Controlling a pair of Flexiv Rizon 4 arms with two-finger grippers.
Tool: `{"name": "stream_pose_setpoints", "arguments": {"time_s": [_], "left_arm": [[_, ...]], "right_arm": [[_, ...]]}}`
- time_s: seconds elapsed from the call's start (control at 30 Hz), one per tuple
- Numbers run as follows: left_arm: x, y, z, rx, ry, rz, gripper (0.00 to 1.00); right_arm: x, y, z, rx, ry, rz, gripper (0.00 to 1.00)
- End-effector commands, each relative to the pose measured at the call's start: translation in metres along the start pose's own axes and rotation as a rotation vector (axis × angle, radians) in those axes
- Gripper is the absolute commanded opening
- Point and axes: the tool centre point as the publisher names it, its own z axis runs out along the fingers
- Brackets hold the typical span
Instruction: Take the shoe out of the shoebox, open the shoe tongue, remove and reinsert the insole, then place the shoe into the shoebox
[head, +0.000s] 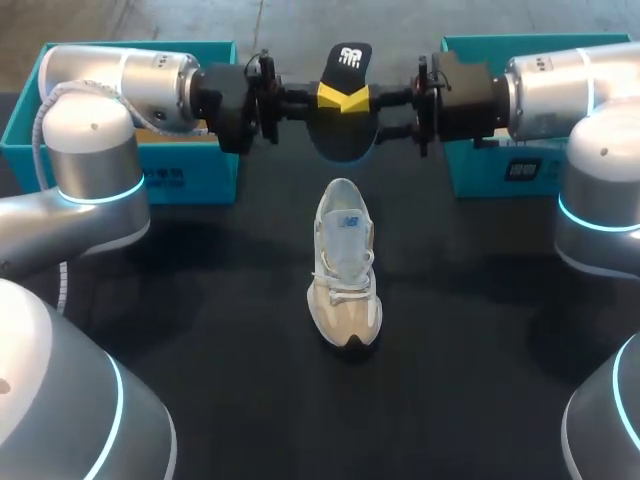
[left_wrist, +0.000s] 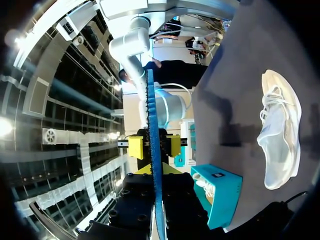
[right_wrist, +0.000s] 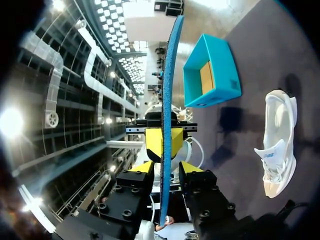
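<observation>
Looking down from the head camera, you find both arms meeting above the far half of the bench (head: 200, 330), with the insole (head: 340, 135) held in the air between them. From above, the insole shows a black face with a white mark. From both wrists you see it edge-on, as a thin blue strip. It hangs clear of the bench and touches nothing but the left claw.

Your left claw (left_wrist: 154, 171) is clamped on the insole, and in both wrist views its yellow tips press against the insole's two faces. Your right claw (right_wrist: 166, 169) is spread. Its fingertips (right_wrist: 142, 167) stand on either side of the insole, with a dark gap showing on each side, so it has no grip.

The shoe (head: 345, 265) sits upright on its sole near the middle of the bench. It is nearer the robot than the insole and apart from both claws. It is pale cream with white laces. Its toe points toward the near edge, its heel points toward the boxes, and its tongue stands up from the opening.

Two teal boxes stand at the far edge, well apart from the shoe. The left box (head: 150, 175) sits behind your left arm and holds a brown piece. The right box (head: 500, 170) sits behind your right arm. The left wrist view shows something white inside it, but you cannot tell what it is.
</observation>
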Motion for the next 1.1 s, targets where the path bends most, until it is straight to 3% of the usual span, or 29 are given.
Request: {"name": "stream_pose_setpoints", "arguments": {"time_s": [0.03, 0.27, 0.43, 0.67, 0.7, 0.73, 1.1], "left_arm": [[0.001, 0.000, 0.001, -0.005, -0.004, 0.003, 0.00], [0.002, 0.001, 0.000, -0.009, -0.001, 0.000, 0.00], [0.002, 0.001, 0.000, -0.011, -0.003, 0.002, 0.00], [0.002, 0.001, 0.000, -0.012, 0.003, 0.009, 0.00], [0.002, 0.001, -0.001, -0.014, 0.003, 0.010, 0.40], [0.002, 0.002, -0.002, -0.021, 0.005, 0.012, 1.00], [0.001, 0.005, -0.026, 0.003, 0.045, 0.049, 1.00]], "right_arm": [[-0.002, 0.001, 0.004, 0.001, 0.005, -0.001, 0.22], [-0.002, 0.000, 0.004, 0.001, 0.006, 0.000, 0.20], [-0.003, -0.001, 0.004, -0.001, 0.007, 0.003, 0.00], [-0.004, -0.001, 0.004, 0.003, 0.012, -0.003, 0.00], [-0.004, 0.000, 0.004, 0.002, 0.013, -0.004, 0.00], [-0.004, 0.000, 0.004, 0.000, 0.014, -0.005, 0.00], [-0.004, -0.001, -0.003, -0.019, 0.003, -0.012, 0.00]]}}
